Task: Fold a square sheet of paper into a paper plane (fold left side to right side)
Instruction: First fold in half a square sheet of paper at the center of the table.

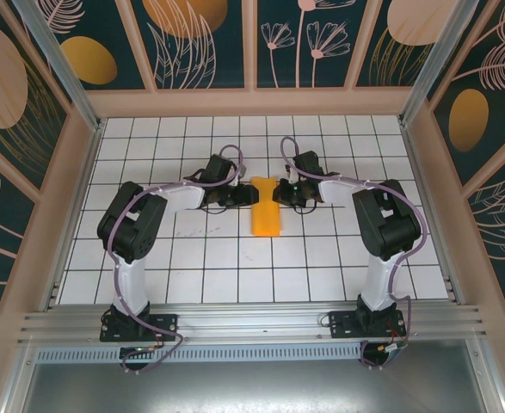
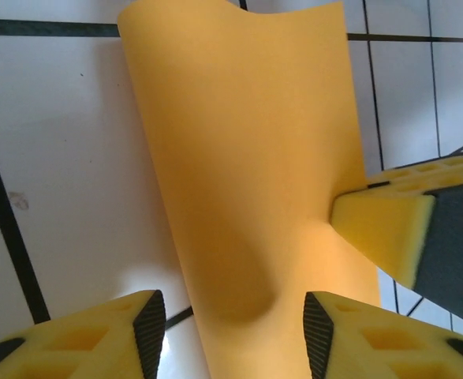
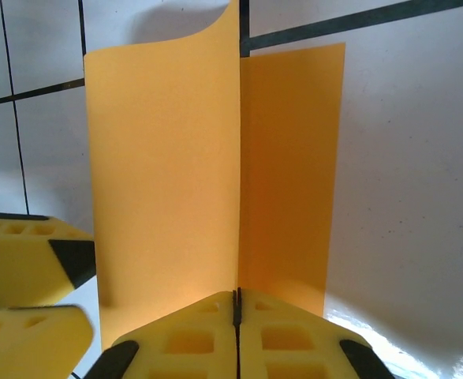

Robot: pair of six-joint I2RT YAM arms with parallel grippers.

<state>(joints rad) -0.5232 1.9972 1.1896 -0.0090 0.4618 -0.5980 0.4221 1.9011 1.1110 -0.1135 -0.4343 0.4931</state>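
Note:
The square sheet of paper lies mid-table as a narrow orange-yellow strip, folded over on itself, with its far end flared. In the right wrist view the paper has one layer standing up as a flap, and my right gripper is shut on that raised edge. My left gripper is open, and the curved paper bulges between its pads without being pinched. One of the right gripper's fingers touches the paper's right edge. From above, the left gripper and right gripper face each other across the paper's far end.
The white grid table is ringed by wooden-framed patterned walls. An aluminium rail runs along the near edge by the arm bases. The left gripper's fingers sit at the lower left of the right wrist view.

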